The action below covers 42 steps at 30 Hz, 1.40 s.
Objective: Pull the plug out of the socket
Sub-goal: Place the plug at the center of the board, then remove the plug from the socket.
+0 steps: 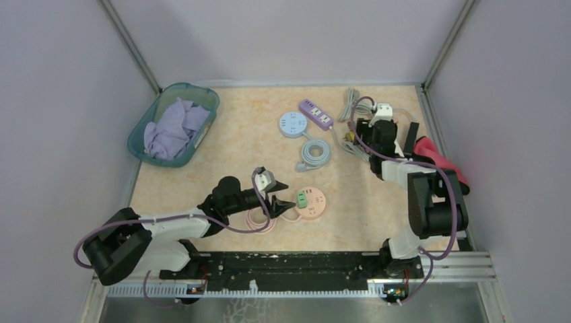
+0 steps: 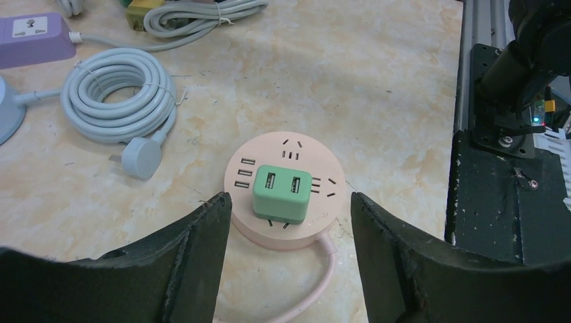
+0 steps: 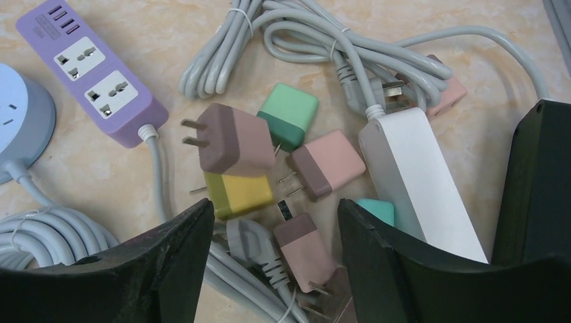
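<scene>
Left arm point(image 1: 176, 227) low, jaws apart, facing green plug point(image 2: 283, 192)

The prongs of the green plug point(image 2: 282, 194) are out of sight inside the pink round socket point(image 2: 296, 151), whose cord point(image 2: 316, 282) leaves the left wrist view at the bottom. The purple strip point(image 2: 30, 39) and blue socket point(image 2: 5, 120) are cut off at its left side. Near the far right corner of the table point(image 1: 363, 195), a teal plug point(image 3: 378, 210) lies beside the white strip point(image 3: 417, 168), whose near end disappears behind a finger point(image 3: 431, 276). From above, the right arm point(image 1: 397, 171) covers most of that plug pile point(image 3: 236, 145).
</scene>
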Available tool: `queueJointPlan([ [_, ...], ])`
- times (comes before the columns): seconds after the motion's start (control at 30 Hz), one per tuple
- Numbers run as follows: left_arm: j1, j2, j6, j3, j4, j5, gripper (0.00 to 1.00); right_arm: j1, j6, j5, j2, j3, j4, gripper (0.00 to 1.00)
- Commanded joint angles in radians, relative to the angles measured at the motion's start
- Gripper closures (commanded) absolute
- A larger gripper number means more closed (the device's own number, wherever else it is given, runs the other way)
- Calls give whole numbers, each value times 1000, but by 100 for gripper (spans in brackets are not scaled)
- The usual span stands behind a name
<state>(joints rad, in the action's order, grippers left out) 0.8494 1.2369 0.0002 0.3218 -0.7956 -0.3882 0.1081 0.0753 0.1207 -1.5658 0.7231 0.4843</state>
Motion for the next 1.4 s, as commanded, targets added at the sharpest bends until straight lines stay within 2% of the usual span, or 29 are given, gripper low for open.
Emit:
queueJointPlan([
  [0.0, 3, -41, -15, -22, 7, 27, 29, -5, -12, -49, 39, 37, 32, 33],
  [0.1, 3, -74, -28, -39, -2, 56, 26, -5, -54, -139, 82, 38, -11, 34],
  [0.2, 3, -106, -46, -67, -36, 85, 20, -5, -112, -267, 129, 50, -80, 34],
  [0.33, 2, -141, -89, -109, -96, 142, 1, -6, -190, -476, 201, 31, -133, 34],
  [0.5, -1, -178, -117, -135, -117, 179, 0, -5, -290, -800, 269, 18, -204, 35],
  [0.67, -3, -200, -144, -151, -116, 211, 0, -5, -335, -995, 294, 18, -244, 35],
  [1.0, -3, -174, -154, -135, -78, 190, 0, -6, -397, -1196, 304, 5, -268, 35],
  [1.37, -3, -128, -153, -122, -76, 182, 0, -5, -420, -1243, 314, -4, -274, 34],
])
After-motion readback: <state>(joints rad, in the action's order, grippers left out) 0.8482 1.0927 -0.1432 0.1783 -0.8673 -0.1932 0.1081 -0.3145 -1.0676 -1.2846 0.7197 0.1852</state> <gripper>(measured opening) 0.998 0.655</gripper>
